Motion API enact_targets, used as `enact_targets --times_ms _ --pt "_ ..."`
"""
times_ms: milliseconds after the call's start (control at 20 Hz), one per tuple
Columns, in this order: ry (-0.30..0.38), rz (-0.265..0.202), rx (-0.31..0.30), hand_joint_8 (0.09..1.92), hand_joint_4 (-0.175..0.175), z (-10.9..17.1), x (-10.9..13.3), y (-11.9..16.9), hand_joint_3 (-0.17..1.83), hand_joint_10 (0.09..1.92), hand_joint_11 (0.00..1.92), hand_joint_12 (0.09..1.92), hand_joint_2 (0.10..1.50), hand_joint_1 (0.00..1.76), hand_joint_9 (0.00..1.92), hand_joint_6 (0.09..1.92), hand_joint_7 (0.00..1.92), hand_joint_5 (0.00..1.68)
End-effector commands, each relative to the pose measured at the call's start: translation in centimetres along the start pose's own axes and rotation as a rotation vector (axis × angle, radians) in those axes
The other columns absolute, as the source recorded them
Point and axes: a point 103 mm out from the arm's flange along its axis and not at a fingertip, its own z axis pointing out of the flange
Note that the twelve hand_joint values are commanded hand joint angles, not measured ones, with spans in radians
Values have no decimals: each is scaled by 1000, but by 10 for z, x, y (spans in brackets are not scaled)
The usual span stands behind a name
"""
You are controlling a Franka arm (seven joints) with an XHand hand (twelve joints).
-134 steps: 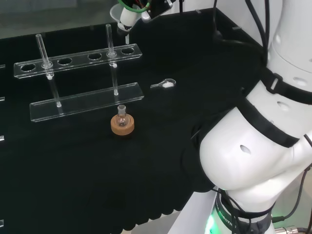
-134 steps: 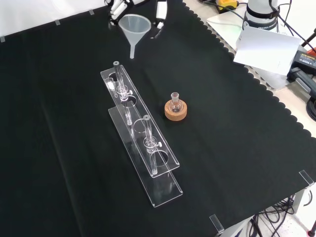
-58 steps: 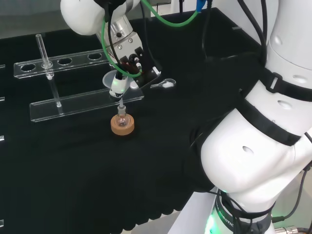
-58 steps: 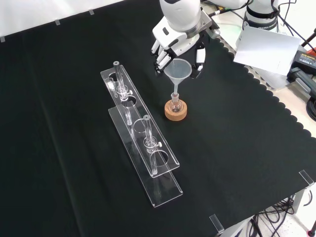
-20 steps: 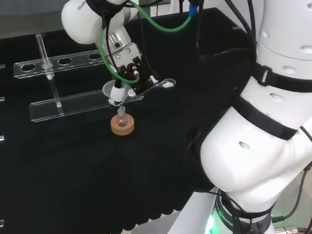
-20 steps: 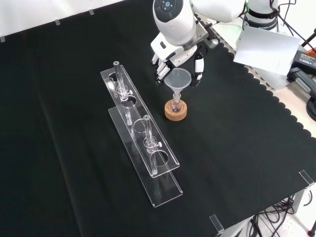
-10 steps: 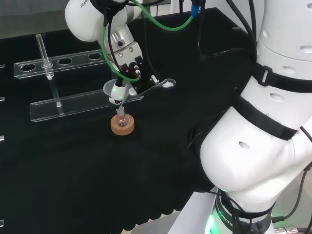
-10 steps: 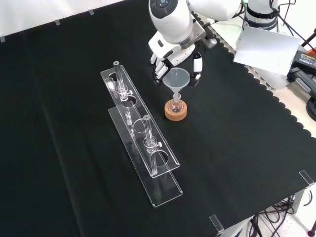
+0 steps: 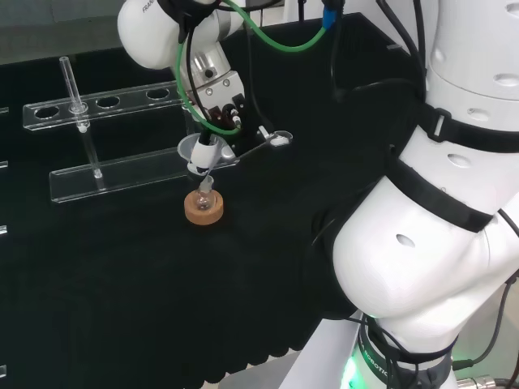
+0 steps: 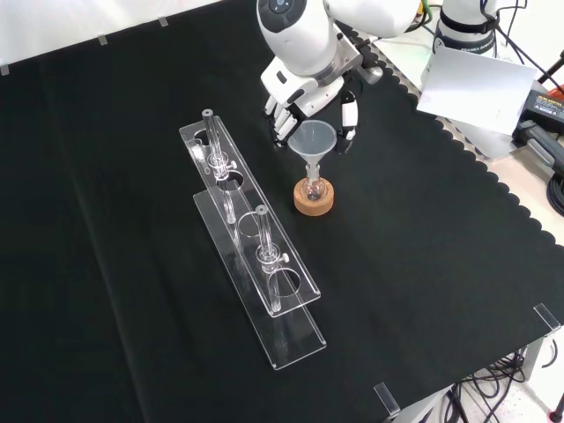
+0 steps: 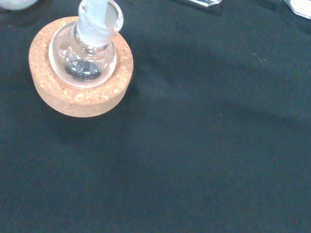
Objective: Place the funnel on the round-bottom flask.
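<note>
A clear funnel [image 10: 314, 139] stands with its stem in the neck of a small round-bottom flask [image 10: 311, 188], which rests on a cork ring [image 10: 315, 204]. The black and white hand [image 10: 307, 95] hangs just above and behind the cone, fingers on one side and thumb on the other, curled round the rim. In the head view the funnel [image 9: 193, 148] leans slightly over the flask [image 9: 204, 194], with the hand [image 9: 217, 113] partly in front of it. The wrist view shows the flask [image 11: 87, 60] in its cork ring [image 11: 80, 102] from above.
A clear test-tube rack [image 10: 256, 242] with two upright tubes runs to the left of the flask in the front view. A small clear spoon-like piece [image 9: 274, 139] lies beyond the hand in the head view. The arm's white links [image 9: 430, 243] fill that view's right.
The hand came down from the far edge with the funnel and set its stem into the flask's neck. In the last second the hand drifted slightly away, and the funnel tilted with it.
</note>
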Motion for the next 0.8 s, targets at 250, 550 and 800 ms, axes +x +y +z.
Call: enact_targets --times_ms 250,550,800 --pt "-24 3 -7 794 -55 -4 9 0 578 600 540 1283 726 705 754 644 474 457" --pt "-15 -8 -5 789 -54 -4 11 -1 581 608 530 1289 721 701 741 609 465 451" --pt "-1 -21 -1 782 -54 -1 7 0 582 607 520 1290 717 699 727 592 445 442"
